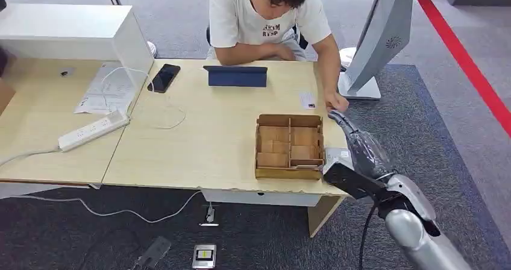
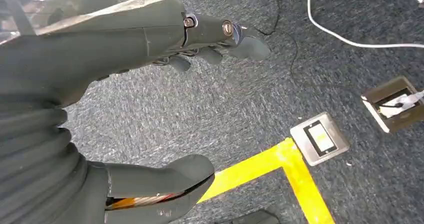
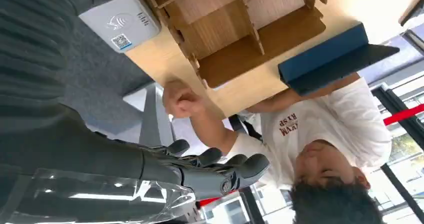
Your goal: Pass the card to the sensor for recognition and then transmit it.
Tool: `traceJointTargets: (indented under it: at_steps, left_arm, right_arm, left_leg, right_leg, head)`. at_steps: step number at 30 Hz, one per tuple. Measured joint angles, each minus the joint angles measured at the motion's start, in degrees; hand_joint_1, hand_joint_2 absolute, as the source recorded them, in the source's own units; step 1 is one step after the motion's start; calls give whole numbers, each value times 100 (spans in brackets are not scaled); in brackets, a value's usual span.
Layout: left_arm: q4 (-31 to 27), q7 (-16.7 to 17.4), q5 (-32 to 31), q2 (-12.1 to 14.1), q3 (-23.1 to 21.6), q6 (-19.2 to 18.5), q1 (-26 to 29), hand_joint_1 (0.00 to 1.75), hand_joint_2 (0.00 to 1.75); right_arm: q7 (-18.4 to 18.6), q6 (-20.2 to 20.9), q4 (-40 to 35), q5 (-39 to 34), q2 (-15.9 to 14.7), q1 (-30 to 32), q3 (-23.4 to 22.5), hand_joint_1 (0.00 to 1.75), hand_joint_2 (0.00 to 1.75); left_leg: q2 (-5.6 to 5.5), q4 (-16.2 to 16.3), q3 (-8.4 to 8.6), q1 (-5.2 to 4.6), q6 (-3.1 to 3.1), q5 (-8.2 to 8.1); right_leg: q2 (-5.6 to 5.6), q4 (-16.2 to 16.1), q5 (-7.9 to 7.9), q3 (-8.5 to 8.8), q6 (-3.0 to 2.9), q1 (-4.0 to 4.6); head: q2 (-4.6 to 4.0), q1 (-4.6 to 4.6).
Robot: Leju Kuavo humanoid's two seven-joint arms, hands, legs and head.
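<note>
A small white card (image 1: 307, 99) lies flat on the wooden table (image 1: 199, 137), next to a seated person's hand (image 1: 336, 103). The white sensor (image 1: 337, 156) with a QR code sits at the table's right edge beside a wooden compartment box (image 1: 289, 146). My right hand (image 1: 357, 138) is raised just off that edge, above the sensor, fingers stretched toward the person's hand and holding nothing. In the right wrist view its fingers (image 3: 220, 171) are spread, with the sensor (image 3: 120, 21) and the person's fist (image 3: 177, 100) beyond. My left hand (image 2: 125, 49) hangs over the carpet, empty, thumb apart from its fingers.
A blue folded tablet case (image 1: 236, 76) stands in front of the person. A phone (image 1: 163, 77), papers (image 1: 105, 89) and a power strip (image 1: 93, 129) lie to the left by a white box (image 1: 72, 32). Floor sockets (image 2: 320, 138) and yellow tape (image 2: 280, 164) are below my left hand.
</note>
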Motion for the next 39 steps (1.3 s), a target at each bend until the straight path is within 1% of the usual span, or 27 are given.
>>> traceJointTargets:
  at_steps: [3,4,5,6,7,8,13,16,18,29,35,39]
  left_arm:
    - [0,0,0,0,2,0,-4,0,175]
    - [0,0,-4,0,2,4,-17,0,175]
    - [0,0,-7,0,2,4,-19,0,175]
    - [2,0,-7,0,4,9,-29,0,175]
    - [2,0,-15,0,4,9,-32,0,175]
    - [4,2,-20,-2,9,0,-33,0,175]
    - [4,2,-70,-9,24,17,-29,0,175]
    - [4,7,-83,-11,50,17,-21,0,175]
    - [4,20,-90,-17,74,13,-22,0,175]
    - [4,70,-76,-33,114,-11,-19,0,175]
    - [4,90,-72,-33,114,-44,-18,0,175]
    - [4,90,-74,-33,116,-44,-18,0,175]
  right_arm:
    - [-9,-9,-11,65,-2,6,26,0,175]
    - [-13,-33,-35,237,-2,25,89,0,175]
    - [-13,-37,-39,259,-2,28,100,0,175]
    - [-15,-70,-57,414,-2,33,170,0,175]
    - [-13,-81,-63,789,-2,19,295,0,175]
    - [-11,-211,-7,1247,15,-48,435,0,175]
    - [24,-667,267,1794,72,-152,520,0,175]
    - [101,-831,446,2037,116,-201,564,0,175]
    - [131,-892,612,2188,197,-262,588,0,175]
    - [175,-988,1530,2351,706,-548,739,0,175]
    - [171,-966,1751,2342,828,-592,780,0,175]
    - [162,-837,1832,2235,868,-614,793,0,175]
  left_leg:
    - [0,0,0,0,0,0]
    - [0,0,0,0,0,0]
    - [0,0,0,0,0,0]
    - [0,0,0,0,0,0]
    - [0,0,-1,0,0,0]
    - [0,0,-3,0,0,0]
    - [0,0,-3,0,0,0]
    - [-1,-1,-4,0,0,0]
    - [-1,-1,-3,0,0,0]
    - [0,-1,-4,3,-1,0]
    - [0,-1,-5,3,-1,0]
    - [0,-1,-4,3,-1,0]
  right_leg:
    - [0,0,0,0,0,0]
    - [0,0,0,0,0,0]
    - [0,0,0,0,0,0]
    - [0,0,0,0,0,0]
    - [0,0,0,0,0,0]
    - [0,0,0,0,0,0]
    - [0,0,0,0,0,0]
    - [0,0,0,1,0,0]
    - [0,0,0,0,0,0]
    - [0,1,0,-1,0,3]
    - [0,1,-1,-1,0,3]
    - [-1,1,-1,-1,0,3]
  head:
    - [0,0]
    - [0,0]
    - [0,-2]
    - [0,0]
    - [0,0]
    - [0,0]
    - [0,0]
    - [0,0]
    - [0,2]
    - [0,0]
    - [0,2]
    - [0,0]
